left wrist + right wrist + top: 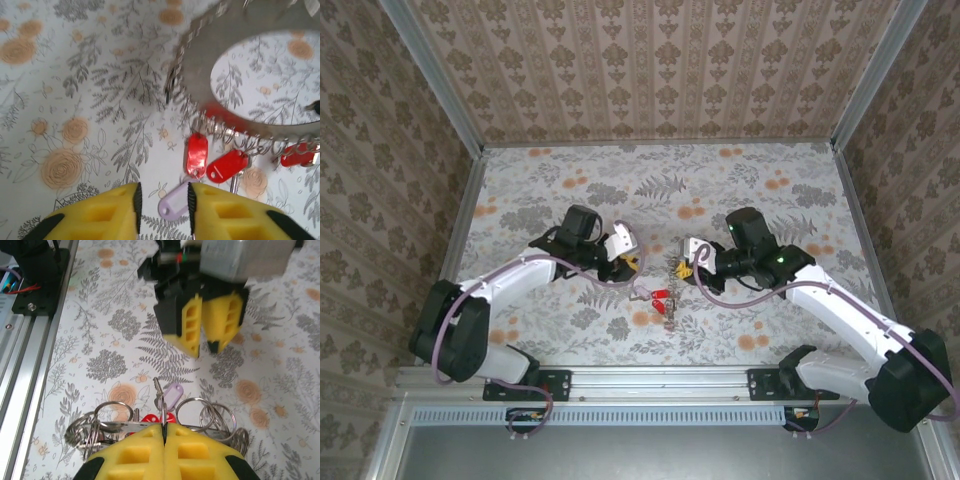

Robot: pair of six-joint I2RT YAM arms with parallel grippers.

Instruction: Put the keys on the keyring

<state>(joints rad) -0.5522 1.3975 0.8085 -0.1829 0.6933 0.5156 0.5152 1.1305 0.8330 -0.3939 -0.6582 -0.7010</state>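
Pinching keyring (pixel 197 75) by its rim in clamped right gripper (pixel 164 429), over red keys (pixel 220 167); holding left gripper (pixel 205 347) slightly parted, empty, just opposite; roomy table (pixel 620 170) far side.

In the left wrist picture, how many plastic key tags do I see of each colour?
Red tags: 3
Lilac tag: 1
Total: 4, not counting a red blur at the keyring edge, too unclear to tell.

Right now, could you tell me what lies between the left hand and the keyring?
In the left wrist view: a lilac tag by the left hand, then two red tags nearer the keyring.
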